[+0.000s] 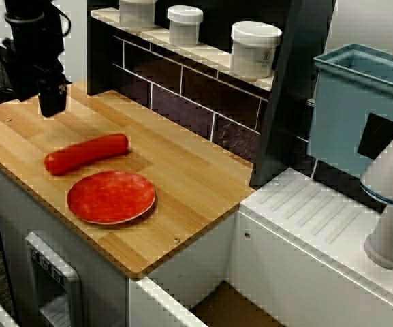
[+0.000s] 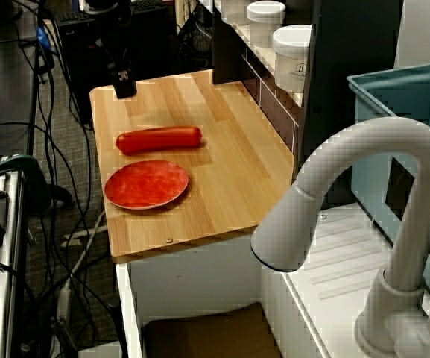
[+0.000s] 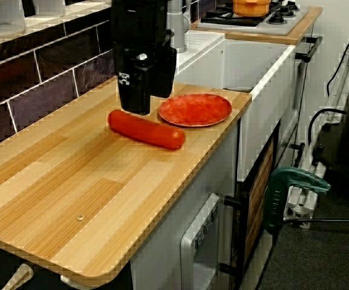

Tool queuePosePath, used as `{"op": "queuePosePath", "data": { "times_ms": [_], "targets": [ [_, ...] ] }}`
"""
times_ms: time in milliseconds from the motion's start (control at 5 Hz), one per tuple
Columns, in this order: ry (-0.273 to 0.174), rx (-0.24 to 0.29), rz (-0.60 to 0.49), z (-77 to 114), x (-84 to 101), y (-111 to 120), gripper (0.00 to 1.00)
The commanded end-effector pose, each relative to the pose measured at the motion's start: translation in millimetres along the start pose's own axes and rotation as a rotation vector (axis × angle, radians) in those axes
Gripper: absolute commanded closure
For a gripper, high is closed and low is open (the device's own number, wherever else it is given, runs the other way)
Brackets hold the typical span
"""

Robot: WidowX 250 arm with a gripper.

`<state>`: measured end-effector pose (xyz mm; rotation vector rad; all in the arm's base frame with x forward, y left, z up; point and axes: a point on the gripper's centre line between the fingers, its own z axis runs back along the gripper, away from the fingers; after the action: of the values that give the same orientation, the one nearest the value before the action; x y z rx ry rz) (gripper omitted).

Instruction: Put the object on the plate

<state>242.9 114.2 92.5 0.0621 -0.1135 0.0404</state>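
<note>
- The sausage (image 1: 86, 153) lies flat on the wooden counter (image 1: 182, 184), just beside the red plate (image 1: 111, 197) and apart from it.
- The plate sits nearer the counter's front edge with nothing on it.
- The black gripper (image 1: 52, 102) hangs above the counter's far corner, well apart from the sausage; it holds nothing, and how far its jaws stand apart cannot be told.
- White jars (image 1: 254, 49) stand on the shelf behind.
- A white tap (image 2: 349, 209) curves over the sink side.
</note>
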Motion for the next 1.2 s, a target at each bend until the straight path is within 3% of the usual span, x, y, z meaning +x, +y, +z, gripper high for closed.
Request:
{"op": "queuePosePath", "data": {
  "times_ms": [0,600,800,1000],
  "targets": [
    [-0.037,-0.001,-0.016,-11.2,7.6,-27,0.00],
    [-0.002,0.049,0.004,-44.7,13.9,-37,0.00],
    [0.023,0.041,0.012,-56.2,14.3,-35,0.00],
    [0.032,0.025,0.015,-60.4,8.4,-33,1.00]
  ]
}}
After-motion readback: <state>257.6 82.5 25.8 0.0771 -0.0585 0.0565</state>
